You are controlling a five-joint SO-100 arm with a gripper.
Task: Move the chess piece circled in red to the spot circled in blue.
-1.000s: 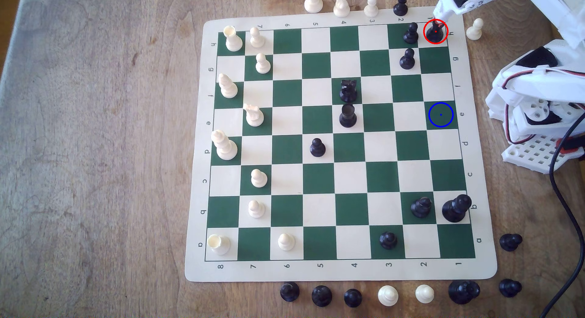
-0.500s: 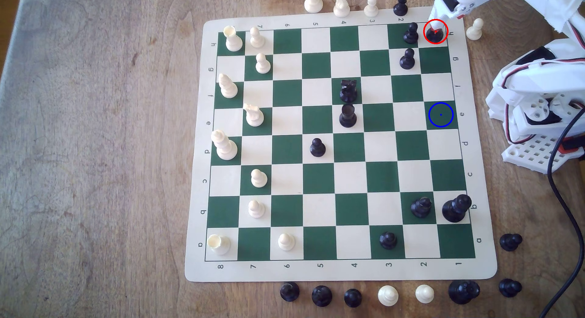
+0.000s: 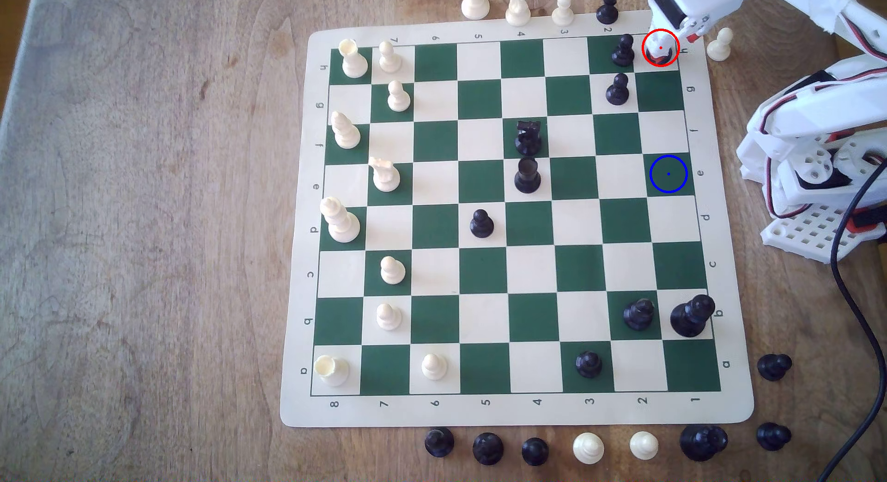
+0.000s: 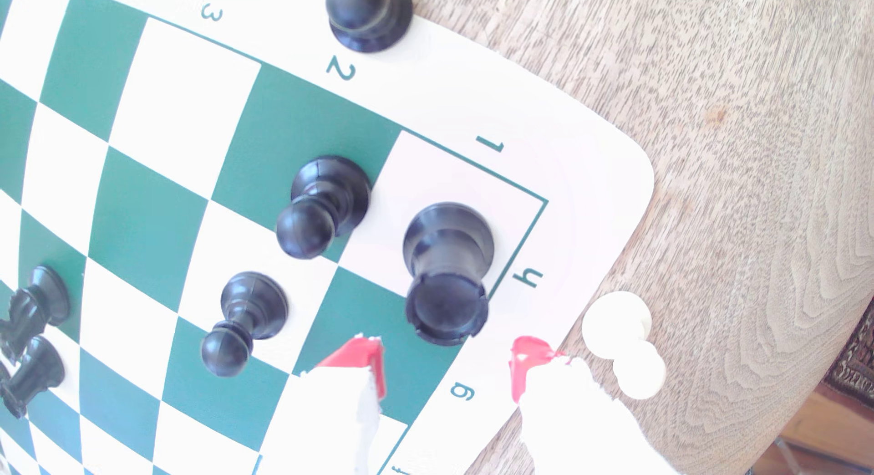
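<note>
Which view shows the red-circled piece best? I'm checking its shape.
The wrist view: the piece appears whole, from wide base to notched flat top. In the exterior view the gripper covers all but its base.

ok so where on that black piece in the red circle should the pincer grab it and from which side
Best around the narrow waist of the chess piece, below its flat crenellated top. It stands upright on the corner square, so come down from above with the open pincer straddling it. Its fingers are spread wider than the top. A black pawn stands on the neighbouring square, so keep that finger close in.
</note>
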